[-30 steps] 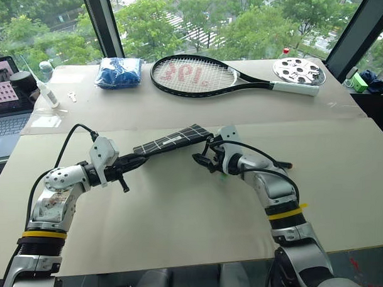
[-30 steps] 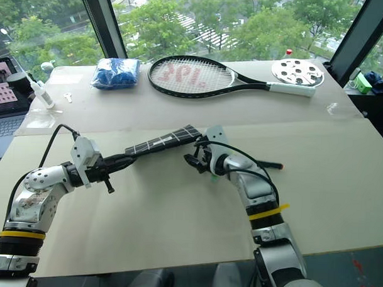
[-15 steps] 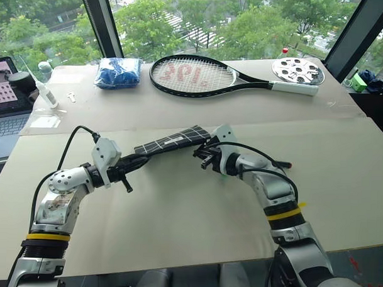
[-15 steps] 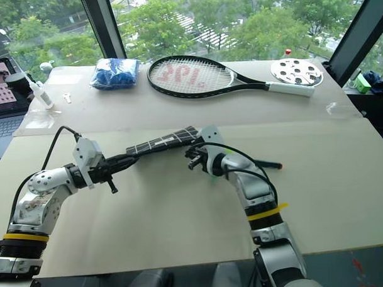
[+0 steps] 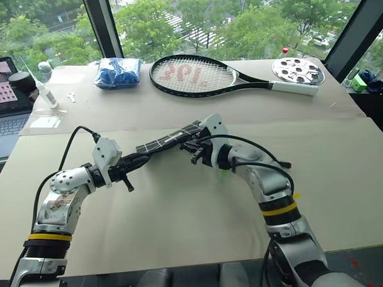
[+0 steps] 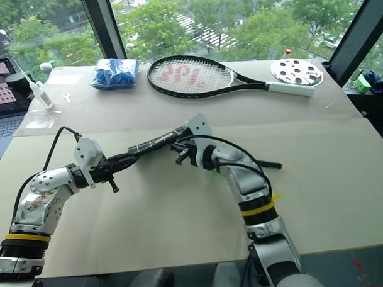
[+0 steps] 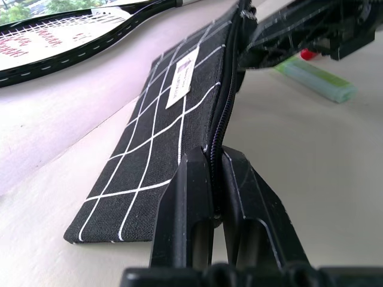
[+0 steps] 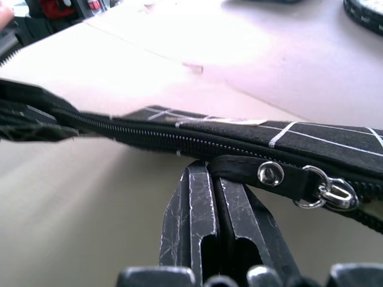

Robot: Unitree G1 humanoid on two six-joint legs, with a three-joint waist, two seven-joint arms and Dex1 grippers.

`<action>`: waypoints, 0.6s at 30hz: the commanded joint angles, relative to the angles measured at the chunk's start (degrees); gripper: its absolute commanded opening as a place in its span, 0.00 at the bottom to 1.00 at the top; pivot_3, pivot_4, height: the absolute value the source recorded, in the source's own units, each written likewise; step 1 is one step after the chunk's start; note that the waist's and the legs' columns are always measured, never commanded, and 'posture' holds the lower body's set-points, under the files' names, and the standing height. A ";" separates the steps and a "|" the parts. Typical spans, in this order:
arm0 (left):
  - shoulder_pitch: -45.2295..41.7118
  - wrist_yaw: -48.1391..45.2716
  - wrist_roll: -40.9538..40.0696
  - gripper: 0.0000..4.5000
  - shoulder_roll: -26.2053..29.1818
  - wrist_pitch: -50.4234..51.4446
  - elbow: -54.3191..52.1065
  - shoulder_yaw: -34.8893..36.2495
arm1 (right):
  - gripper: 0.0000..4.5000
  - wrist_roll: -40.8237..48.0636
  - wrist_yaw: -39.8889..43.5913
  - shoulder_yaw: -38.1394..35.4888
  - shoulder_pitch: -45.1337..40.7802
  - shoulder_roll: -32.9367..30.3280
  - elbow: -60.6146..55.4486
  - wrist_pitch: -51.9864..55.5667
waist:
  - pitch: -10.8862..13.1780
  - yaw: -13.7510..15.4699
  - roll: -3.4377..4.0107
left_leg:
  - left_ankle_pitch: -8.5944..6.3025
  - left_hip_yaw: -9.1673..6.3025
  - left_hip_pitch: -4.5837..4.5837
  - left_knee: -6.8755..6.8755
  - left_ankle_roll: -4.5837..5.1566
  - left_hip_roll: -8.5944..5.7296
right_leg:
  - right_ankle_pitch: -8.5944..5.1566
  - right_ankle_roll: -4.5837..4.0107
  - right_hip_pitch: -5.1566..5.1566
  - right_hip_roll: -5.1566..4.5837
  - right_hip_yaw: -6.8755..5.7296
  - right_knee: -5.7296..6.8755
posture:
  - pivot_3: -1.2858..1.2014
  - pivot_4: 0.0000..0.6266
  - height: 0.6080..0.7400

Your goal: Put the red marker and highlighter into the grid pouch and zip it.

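Above the table [image 5: 177, 206], the limp, light grid pouch [image 7: 161, 137] hangs between both arms, left gripper [image 7: 212, 179] clamped on its end seam, right gripper [image 8: 218, 197] pinching the zipper pull strap [image 8: 269, 176], the sensible handle.

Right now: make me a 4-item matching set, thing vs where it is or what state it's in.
1. left gripper
2. right gripper
3. highlighter
4. tennis racket

a. lying on the table beside the pouch
b. shut on the grid pouch edge
c. far side of the table, near the window
d. shut on the zipper pull strap

Pairs: 1-b, 2-d, 3-a, 4-c
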 commanded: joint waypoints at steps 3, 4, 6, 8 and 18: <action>-1.60 -0.29 -0.56 0.00 -0.13 -0.47 0.24 0.63 | 0.02 4.18 5.90 3.79 -1.50 1.32 -4.20 4.33 | 0.00 -0.04 0.00 | 0.00 0.00 -0.01 0.00 0.00 0.00 | 0.00 0.00 -0.01 0.00 0.00 0.00 | 0.52 0.24 1.00; -1.69 -0.35 -0.55 0.00 -0.15 -0.51 0.35 0.59 | 0.02 4.40 7.39 4.89 -1.52 1.00 -4.88 4.61 | 0.00 -0.08 0.00 | 0.00 0.00 -0.01 0.00 0.00 0.00 | 0.00 0.00 -0.01 0.00 0.00 0.00 | 0.52 0.24 1.00; -1.87 -0.47 -0.60 0.00 -0.20 -0.52 0.51 0.56 | 0.02 1.85 7.41 7.10 -1.97 0.55 -3.36 2.97 | 0.00 -0.17 0.00 | 0.00 0.00 0.00 0.00 0.00 0.00 | 0.00 0.00 -0.02 0.00 0.00 0.00 | 0.52 0.24 1.00; -1.98 -0.57 -0.63 0.00 -0.25 -0.61 0.70 0.59 | 0.02 -0.62 6.00 8.23 -2.71 0.65 -0.67 1.40 | 0.00 -0.18 0.00 | 0.00 0.00 0.00 0.00 0.00 0.00 | 0.00 0.00 -0.02 0.00 0.00 0.01 | 0.52 0.24 1.00; -1.94 -0.84 -0.62 0.00 -0.49 -0.70 0.77 0.52 | 0.02 3.91 10.47 7.45 -3.87 3.46 -1.49 3.89 | 0.00 -0.31 0.00 | -0.01 -0.03 -0.01 0.00 -0.03 0.00 | 0.02 -0.02 -0.10 0.00 0.00 0.02 | 0.52 0.24 1.00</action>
